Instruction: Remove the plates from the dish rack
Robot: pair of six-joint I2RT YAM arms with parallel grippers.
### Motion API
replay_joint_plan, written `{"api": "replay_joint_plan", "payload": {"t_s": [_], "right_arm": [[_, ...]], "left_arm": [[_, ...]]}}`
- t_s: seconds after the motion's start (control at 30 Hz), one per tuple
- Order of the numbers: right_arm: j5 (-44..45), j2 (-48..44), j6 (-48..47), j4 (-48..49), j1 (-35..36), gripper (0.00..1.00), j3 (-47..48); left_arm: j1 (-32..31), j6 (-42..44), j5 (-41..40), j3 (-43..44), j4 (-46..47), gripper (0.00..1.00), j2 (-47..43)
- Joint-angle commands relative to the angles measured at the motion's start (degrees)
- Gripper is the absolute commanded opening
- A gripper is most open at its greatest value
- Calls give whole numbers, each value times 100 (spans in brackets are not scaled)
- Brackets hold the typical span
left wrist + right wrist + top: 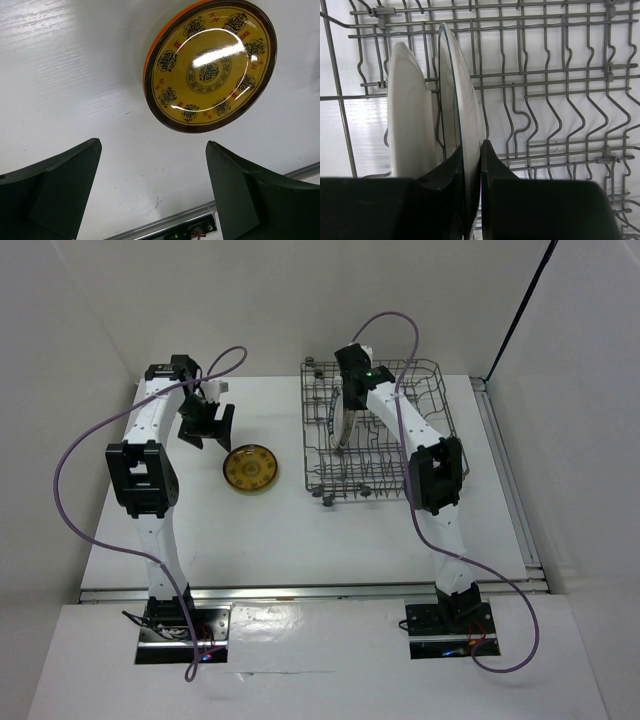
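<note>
Dish rack (385, 430) sits on the white worktop (330, 540), on the right arm's side.

Right hand (470, 150) is down inside the rack. Its jaws are pressed together on the upper edge of a dark-rimmed plate (462, 85), one finger on each face. That plate stands on edge among the rack's tines, close to upright, leaning slightly.

A pale plate (407, 110) stands just beside it in the rack, also on edge. The two are close at the bottom. Cannot tell if they touch. Its colour reads whitish from this side, and no pattern is visible.

Golden-brown patterned plate (251, 468) lies flat on the worktop outside the rack, a little off the rack's left side, face up, with dark medallions round a central ring. An orange edge (150, 55) shows along one side of it. Cannot tell if that is a second plate beneath.

Left hand (152, 145) hovers over the worktop beyond that plate, farther from the rack. Its fingers are spread wide apart, with nothing between them, and they are not touching the plate.
</note>
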Motion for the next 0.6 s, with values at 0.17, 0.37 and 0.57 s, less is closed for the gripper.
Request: {"api": "replay_joint_plan", "payload": {"t_s": [0.17, 0.37, 0.57], "right_arm": [[1603, -562, -659, 830, 720, 0, 514], [2998, -941, -1870, 1977, 844, 0, 691], [3392, -1557, -3659, 3769, 1082, 0, 144]], "left_arm": [[-6, 128, 143, 303, -75, 100, -605], [-6, 128, 274, 488, -75, 100, -658], [-6, 190, 827, 436, 126, 100, -1167]]}}
